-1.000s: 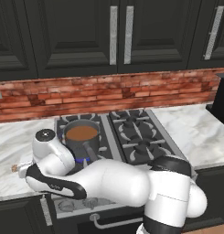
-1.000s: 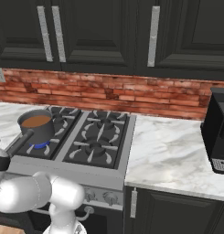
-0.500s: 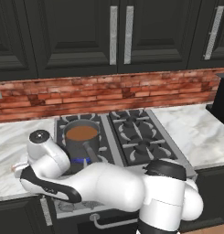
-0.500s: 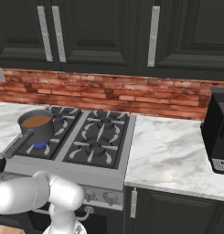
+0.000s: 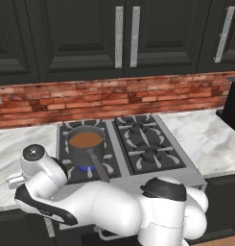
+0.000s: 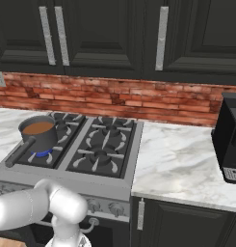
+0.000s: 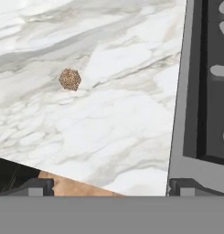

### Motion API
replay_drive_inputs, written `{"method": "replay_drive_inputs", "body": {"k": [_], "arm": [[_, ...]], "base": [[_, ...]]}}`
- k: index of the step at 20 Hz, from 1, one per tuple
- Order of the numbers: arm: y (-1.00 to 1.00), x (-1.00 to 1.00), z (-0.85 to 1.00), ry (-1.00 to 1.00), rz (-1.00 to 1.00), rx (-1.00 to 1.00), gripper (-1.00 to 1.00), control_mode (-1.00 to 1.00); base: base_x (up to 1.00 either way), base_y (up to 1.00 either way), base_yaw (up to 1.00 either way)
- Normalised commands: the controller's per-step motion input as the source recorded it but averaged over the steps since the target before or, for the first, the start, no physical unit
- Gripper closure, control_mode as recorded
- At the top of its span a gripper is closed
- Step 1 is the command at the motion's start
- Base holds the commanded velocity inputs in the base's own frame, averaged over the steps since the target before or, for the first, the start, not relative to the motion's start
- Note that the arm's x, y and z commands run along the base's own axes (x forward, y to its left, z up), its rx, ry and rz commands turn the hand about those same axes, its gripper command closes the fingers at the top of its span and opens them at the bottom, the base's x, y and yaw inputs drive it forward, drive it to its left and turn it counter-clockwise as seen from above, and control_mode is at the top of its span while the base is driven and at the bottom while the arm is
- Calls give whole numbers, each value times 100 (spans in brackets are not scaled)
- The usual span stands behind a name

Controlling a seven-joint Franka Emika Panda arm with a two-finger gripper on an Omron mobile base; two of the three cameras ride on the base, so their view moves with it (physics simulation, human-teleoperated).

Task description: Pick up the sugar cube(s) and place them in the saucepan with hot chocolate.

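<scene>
In the hand view, one brownish speckled sugar cube (image 7: 69, 79) lies on the white marble counter (image 7: 113, 123), left of the stove's grey edge. My gripper (image 7: 111, 187) hangs above the counter, open and empty, with the cube ahead and left of centre between the fingertips (image 7: 34, 186). The dark grey saucepan with hot chocolate (image 5: 85, 141) stands on the stove's front left burner over a blue flame, its long handle pointing to the front. It also shows in the right base view as the saucepan (image 6: 37, 130). My arm bends low over the counter left of the stove.
The grey stove (image 5: 138, 149) has several burners, and its side edge (image 7: 182, 105) runs close to the right of my hand. The counter's front edge passes just under the fingertips. A black coffee machine (image 6: 230, 142) stands on the counter at the far right. A brick wall and dark cabinets rise behind.
My arm has swung further left and lower over the counter beside the stove. The gripper has stayed open, and the saucepan has not moved.
</scene>
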Motion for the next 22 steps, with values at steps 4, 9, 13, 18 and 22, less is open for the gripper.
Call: {"method": "replay_drive_inputs", "body": {"k": [4,9,13,18,22], "arm": [[19,2,13,-3,0,0,-100,-100],[9,1,27,0,2,0,-100,-100],[1,15,20,0,11,0,-100,-100],[-1,33,-3,1,17,0,-100,-100],[0,23,-15,1,23,0,-100,-100]], "base": [[0,0,0],[0,0,0],[0,0,0],[0,0,0],[0,0,0]]}}
